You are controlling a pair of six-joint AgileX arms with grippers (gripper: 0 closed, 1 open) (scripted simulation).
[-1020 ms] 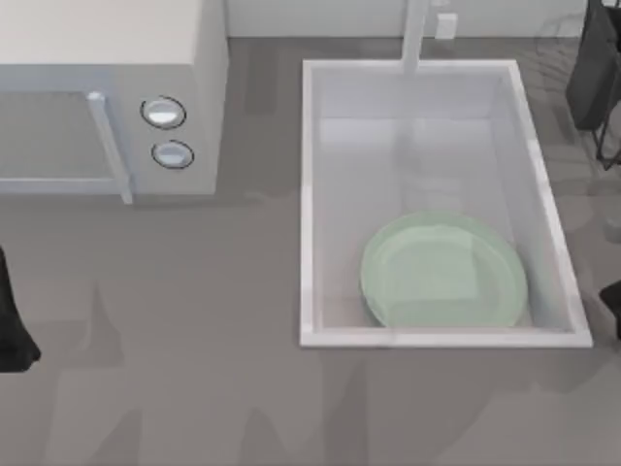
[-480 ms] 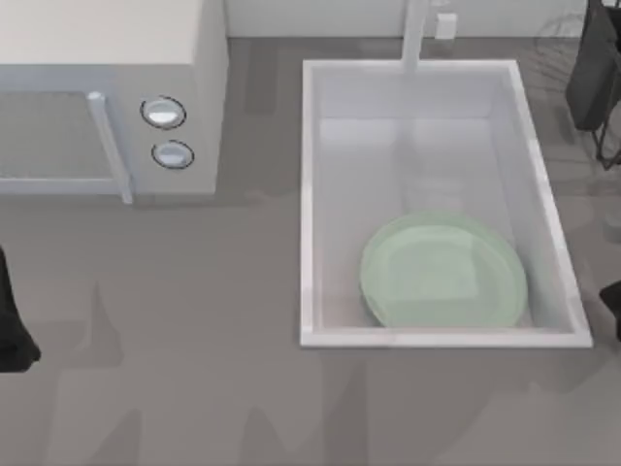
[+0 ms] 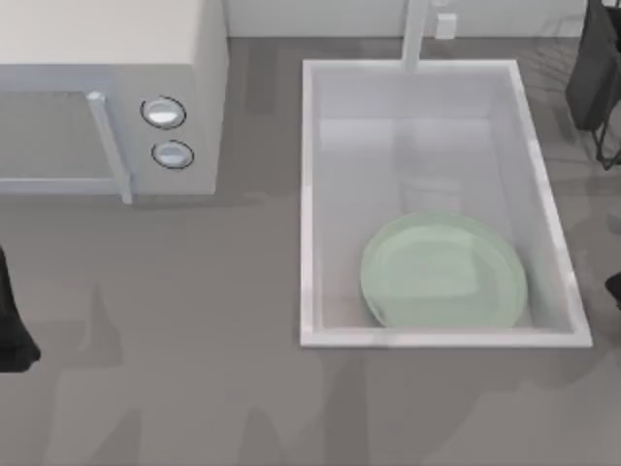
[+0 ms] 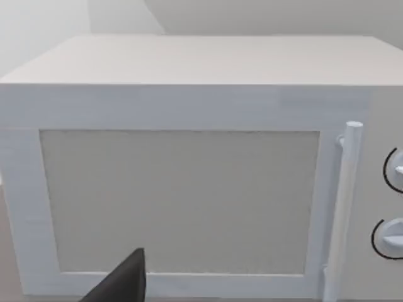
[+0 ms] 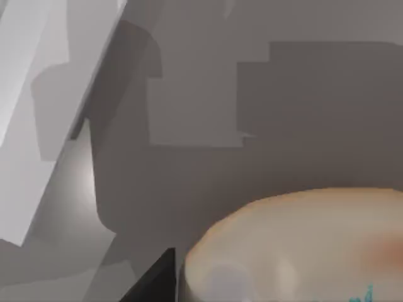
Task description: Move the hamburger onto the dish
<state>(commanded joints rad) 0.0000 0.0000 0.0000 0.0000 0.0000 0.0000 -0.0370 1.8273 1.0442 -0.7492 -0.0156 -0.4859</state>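
The dish (image 3: pixel 442 272), a large pale green plate, lies flat in the near end of the white sink (image 3: pixel 309 194). In the right wrist view the hamburger (image 5: pixel 302 245) looms very near as a rounded tan bun on the grey counter, with a dark part of my right gripper (image 5: pixel 154 277) beside it. A small dark piece of my right arm (image 3: pixel 614 285) shows at the table's right edge, outside the sink. My left arm (image 3: pixel 8 325) is parked at the left edge; a dark part of my left gripper (image 4: pixel 123 283) faces the microwave door.
A white microwave (image 3: pixel 107 58) with two knobs and a bar handle (image 4: pixel 346 207) stands at the back left. A faucet (image 3: pixel 415 34) rises behind the sink. A dark object (image 3: pixel 597 68) stands at the back right. Open grey counter lies in front.
The dark piece of my right arm at the table's right edge has shrunk and shifted slightly toward the back. The dish and my left arm have not moved.
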